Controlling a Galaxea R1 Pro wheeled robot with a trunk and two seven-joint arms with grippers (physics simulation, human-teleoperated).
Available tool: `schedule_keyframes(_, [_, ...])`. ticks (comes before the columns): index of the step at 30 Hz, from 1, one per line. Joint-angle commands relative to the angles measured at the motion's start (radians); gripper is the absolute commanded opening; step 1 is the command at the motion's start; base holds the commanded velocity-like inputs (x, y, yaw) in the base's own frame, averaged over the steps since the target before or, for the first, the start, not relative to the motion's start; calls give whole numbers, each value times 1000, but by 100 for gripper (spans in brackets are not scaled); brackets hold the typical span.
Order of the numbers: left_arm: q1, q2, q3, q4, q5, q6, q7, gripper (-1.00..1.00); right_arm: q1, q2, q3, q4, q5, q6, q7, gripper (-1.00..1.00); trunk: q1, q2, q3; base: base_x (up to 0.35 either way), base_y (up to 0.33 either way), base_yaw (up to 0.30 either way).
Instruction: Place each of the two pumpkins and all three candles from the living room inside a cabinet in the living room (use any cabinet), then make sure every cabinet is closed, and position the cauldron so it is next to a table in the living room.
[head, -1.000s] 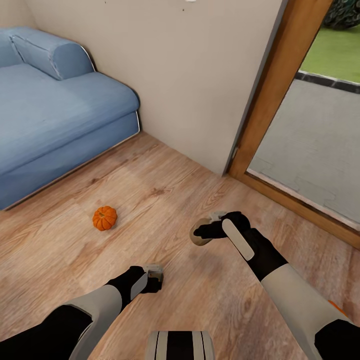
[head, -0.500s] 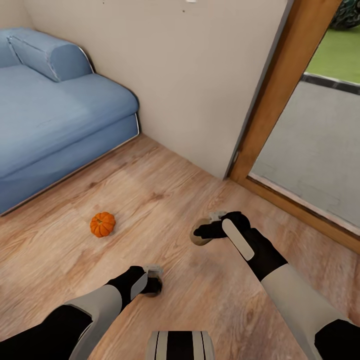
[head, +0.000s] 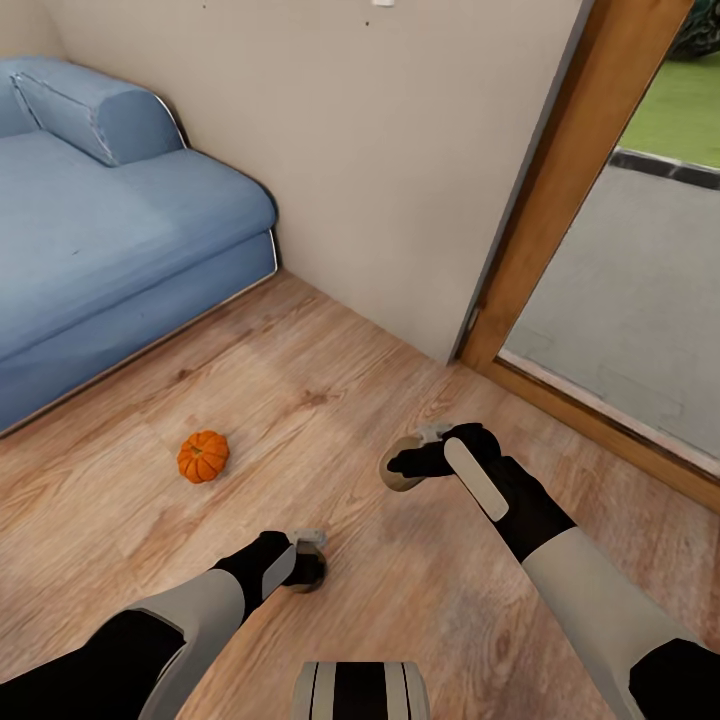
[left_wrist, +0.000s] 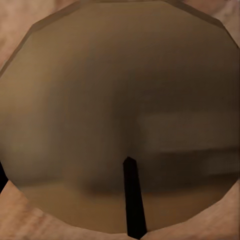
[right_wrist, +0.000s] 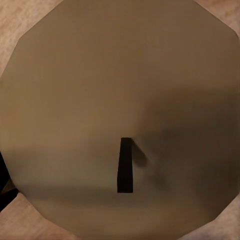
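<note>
**Both grippers loaded with candles; one pumpkin on the floor**

**Status.** The left gripper (head: 305, 560) is clamped on a candle (left_wrist: 120, 120), partly seen at its tip in the head view. The left wrist view looks straight onto this candle's flat tan top and dark wick. The right gripper (head: 415, 465) is clamped on a second candle (head: 400, 472), a tan disc at the fingertips; the right wrist view shows its pale top and short black wick at close range. Neither gripper has a free jaw.

**Location of task items.** A pumpkin (head: 203, 456) sits on the wooden floor (head: 330, 400), ahead of and to the left of the left gripper, well apart from both arms. It lies between the blue sofa (head: 110, 250) and the robot. A beige wall (head: 380, 170) and a wooden door frame (head: 570, 190) stand beyond.

**Appearance.** The pumpkin is bright orange, squat, ribbed and upright, with a small dark stem. The candles are short, many-sided cylinders, tan to grey-brown.

**Risks.**
- Probable cause of loss: each candle appears held at its end, close to the fingertips. Base motion or an arm swing could let one slip and roll off across the floor.
- With both grippers occupied, the pumpkin cannot be grasped until a candle is stowed.
- Driving forward-left could knock the pumpkin under the sofa edge.
</note>
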Motion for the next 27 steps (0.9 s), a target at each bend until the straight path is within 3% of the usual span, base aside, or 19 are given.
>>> schedule_keyframes(1, [0,0,-7,-2,9,5,6,-100,-1,-1,3,-1,-11,1,-10,-100,0,0,-1,0,0,0])
schedule_keyframes(19, [0,1,-6,-2,9,5,6,-100,-1,-1,3,0,-11,2,-8,-100,0,0,-1,0,0,0])
schedule_keyframes(27, [0,1,-6,-4,9,5,6,-100,-1,-1,3,12,-11,1,-7,-100,-4,2,30,0,0,0])
